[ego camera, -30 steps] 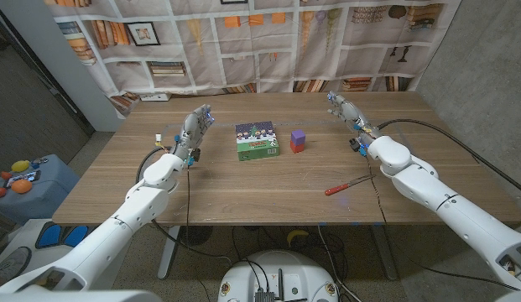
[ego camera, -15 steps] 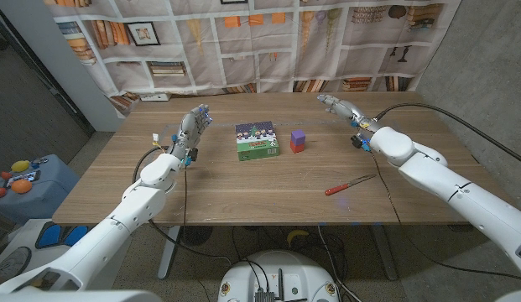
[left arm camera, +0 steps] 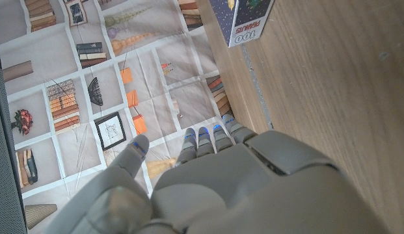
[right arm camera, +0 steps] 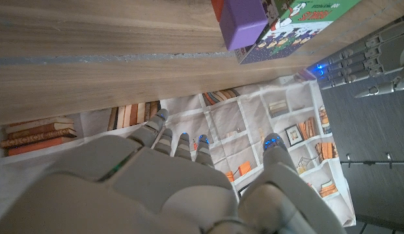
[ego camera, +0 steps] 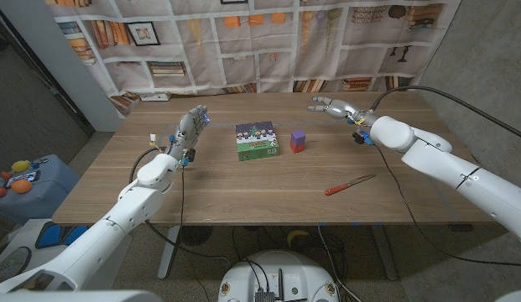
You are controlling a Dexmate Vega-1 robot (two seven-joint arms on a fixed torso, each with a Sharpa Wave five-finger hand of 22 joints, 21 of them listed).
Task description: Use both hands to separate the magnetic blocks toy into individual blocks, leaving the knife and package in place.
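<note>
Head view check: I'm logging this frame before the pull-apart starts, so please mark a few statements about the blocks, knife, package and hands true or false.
1. The magnetic blocks toy stands as a purple block stacked on a red one. True.
2. The right hand grips the toy. False: it is apart from it, holding nothing.
3. The knife has a red handle and lies nearer the table's front edge than the toy. True.
4. The package lies on top of the knife. False: it lies beside the toy, well apart from the knife.
5. The left hand holds the package. False: it is apart from the package, fingers open.
</note>
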